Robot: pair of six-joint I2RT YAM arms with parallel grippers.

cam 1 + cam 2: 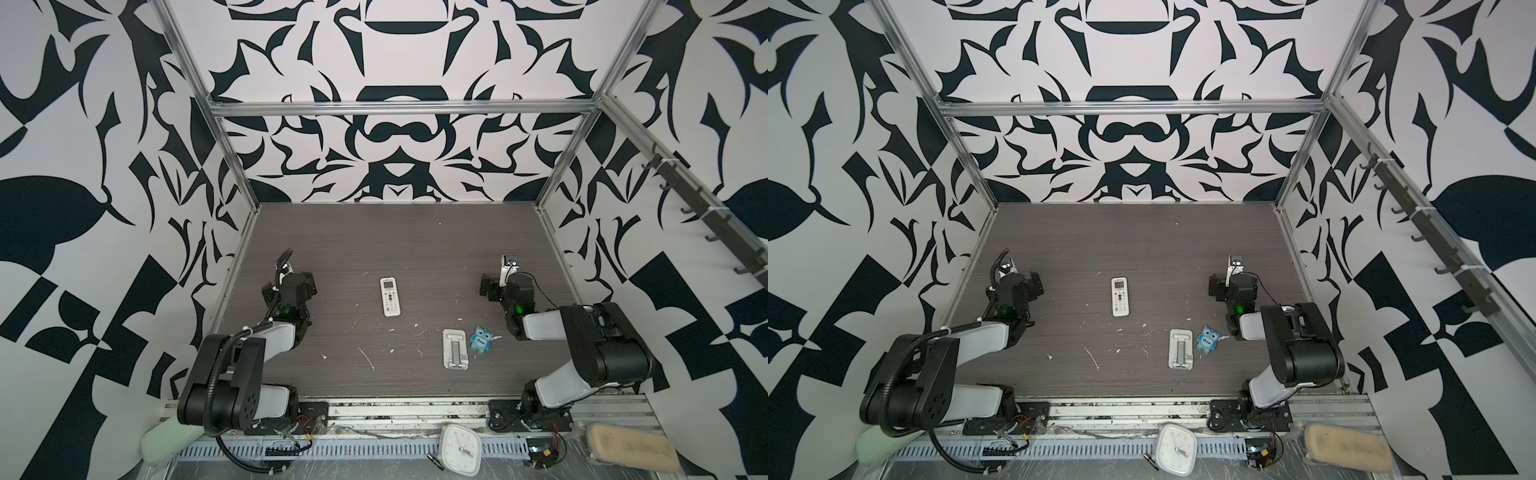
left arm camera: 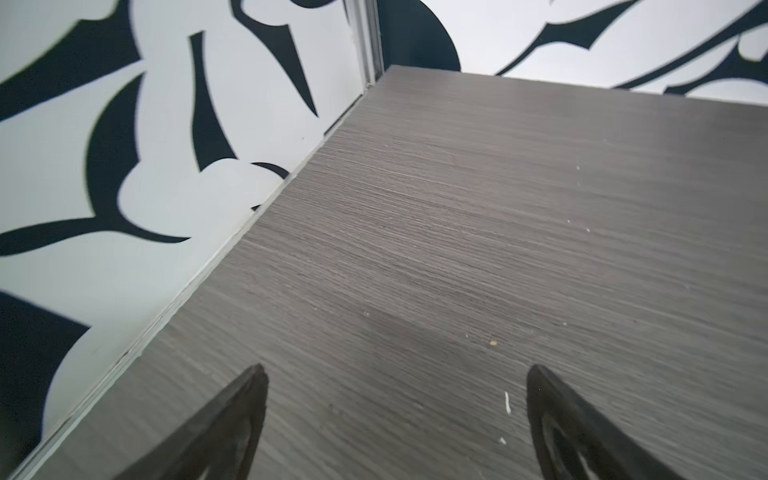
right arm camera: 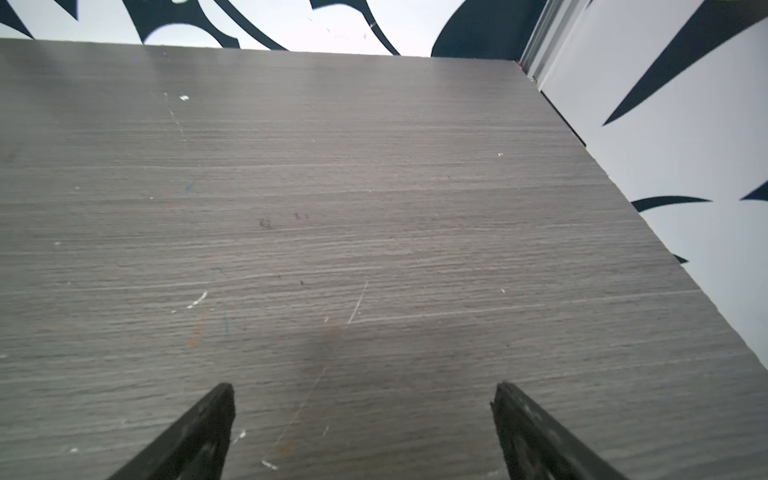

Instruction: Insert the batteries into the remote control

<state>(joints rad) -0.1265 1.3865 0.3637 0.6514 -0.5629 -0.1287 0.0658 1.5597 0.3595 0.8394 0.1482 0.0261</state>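
Note:
The remote control (image 1: pixel 390 297) (image 1: pixel 1121 296) is a slim white handset lying face up mid-table, with its screen at the far end. The batteries do not show on the table. A thin dark cylinder (image 1: pixel 434 460) lies off the table beside the clock; I cannot tell whether it is a battery. My left gripper (image 1: pixel 299 284) (image 2: pixel 397 374) is moving above the table, left of the remote, open, with only bare tabletop between its fingers. My right gripper (image 1: pixel 494 286) (image 3: pixel 361 390) rests right of the remote, also open and empty. Both stand well apart from the remote.
A silvery slotted stand (image 1: pixel 456 348) lies flat at the near right, with a blue owl figure (image 1: pixel 481 339) beside it. In front of the table edge are a square white clock (image 1: pixel 460 449), a beige sponge (image 1: pixel 631 451) and a green foam block (image 1: pixel 166 440). Patterned walls enclose three sides.

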